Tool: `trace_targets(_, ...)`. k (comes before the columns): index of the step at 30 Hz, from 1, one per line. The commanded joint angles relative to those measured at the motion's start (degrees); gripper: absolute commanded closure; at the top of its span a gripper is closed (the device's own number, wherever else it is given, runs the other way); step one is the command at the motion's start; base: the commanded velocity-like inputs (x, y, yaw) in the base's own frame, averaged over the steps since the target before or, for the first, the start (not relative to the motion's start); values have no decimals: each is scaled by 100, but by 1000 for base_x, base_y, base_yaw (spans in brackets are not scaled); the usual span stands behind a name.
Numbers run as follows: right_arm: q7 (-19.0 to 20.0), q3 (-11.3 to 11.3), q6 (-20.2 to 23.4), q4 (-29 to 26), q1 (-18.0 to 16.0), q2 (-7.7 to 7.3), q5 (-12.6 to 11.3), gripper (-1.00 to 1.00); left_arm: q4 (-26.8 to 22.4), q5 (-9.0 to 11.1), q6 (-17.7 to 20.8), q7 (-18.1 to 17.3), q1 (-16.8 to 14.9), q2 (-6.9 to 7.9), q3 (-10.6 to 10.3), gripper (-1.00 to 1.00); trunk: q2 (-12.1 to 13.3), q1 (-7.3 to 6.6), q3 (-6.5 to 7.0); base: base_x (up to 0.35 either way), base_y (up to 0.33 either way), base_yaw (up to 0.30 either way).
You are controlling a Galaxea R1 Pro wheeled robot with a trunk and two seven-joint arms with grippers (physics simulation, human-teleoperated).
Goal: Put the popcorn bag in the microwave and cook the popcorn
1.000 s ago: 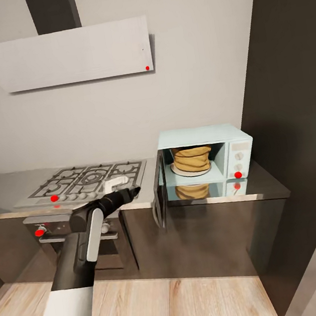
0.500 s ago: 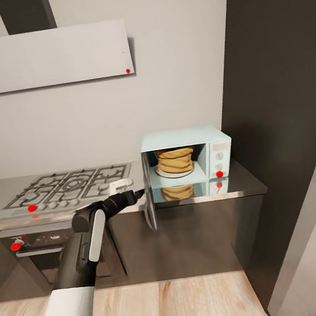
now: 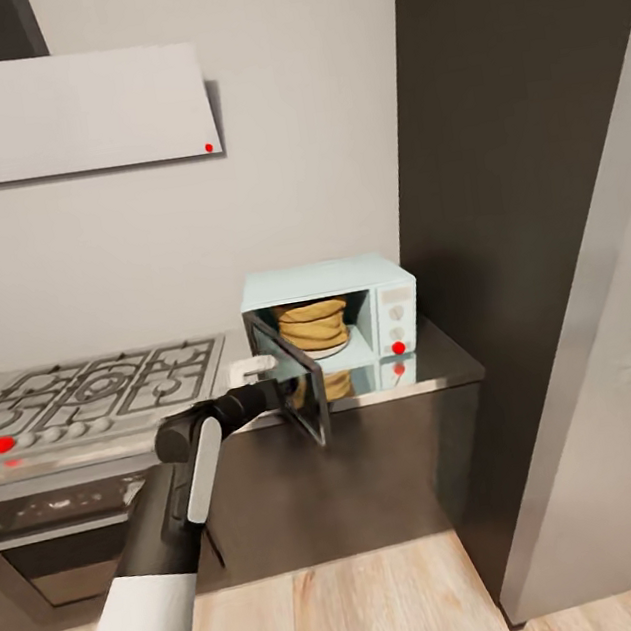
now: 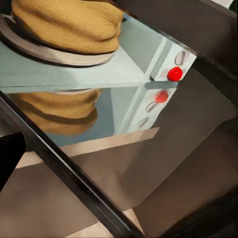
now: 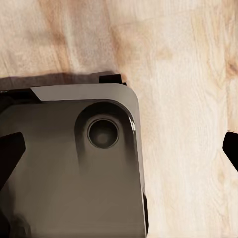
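Note:
The mint-blue microwave (image 3: pixel 352 290) stands on the shiny grey countertop (image 3: pixel 435 370) beside a tall dark cabinet. The golden-brown popcorn bag (image 3: pixel 312 324) sits upright inside it on a white plate (image 4: pixel 54 53); the left wrist view shows the bag (image 4: pixel 69 22) close up, mirrored in the worktop. The dark glass door (image 3: pixel 303 398) stands half open, angled out. My left gripper (image 3: pixel 282 391) rests against the door's outer face, one dark fingertip (image 4: pixel 10 156) far out at the frame edge, holding nothing. My right gripper (image 5: pixel 119 153) hangs open over my own base.
A gas hob (image 3: pixel 84 390) lies left of the microwave, with the built-in oven (image 3: pixel 55 536) below and a white flat hood (image 3: pixel 63 116) above. A steel fridge (image 3: pixel 610 393) stands at the right. The microwave's red dot (image 3: pixel 398 348) marks its control panel. Light wood floor (image 3: pixel 380 609) spreads below.
The head view has swung right, shifting everything left in the picture. The microwave door has swung from wide open to half open, with my left gripper against it.

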Motion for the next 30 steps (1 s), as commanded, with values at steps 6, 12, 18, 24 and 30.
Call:
trace_targets(6,1,-54,-32,18,-9,-3,45,-100,-12,15,37,-9,-3,-6,-11,-100,-4,0,-7,0,0,-242)
trace_targets(12,1,-67,-32,18,-7,-5,39,-100,-27,-12,37,-1,-3,4,14,-100,-4,0,-7,37,0,-243)
trace_targets(18,1,-63,-32,18,-8,-3,43,-100,-31,-3,37,132,-3,-4,-1,-100,-4,0,-7,294,0,-242)
trace_targets(24,1,-63,-17,18,-8,-35,43,-100,-28,3,29,157,-3,-13,4,-100,-4,0,-7,319,0,-77)
trace_targets(30,1,-60,-13,18,-9,-34,45,-100,-19,-3,28,166,-3,-36,6,-100,-4,0,-7,320,0,-1)
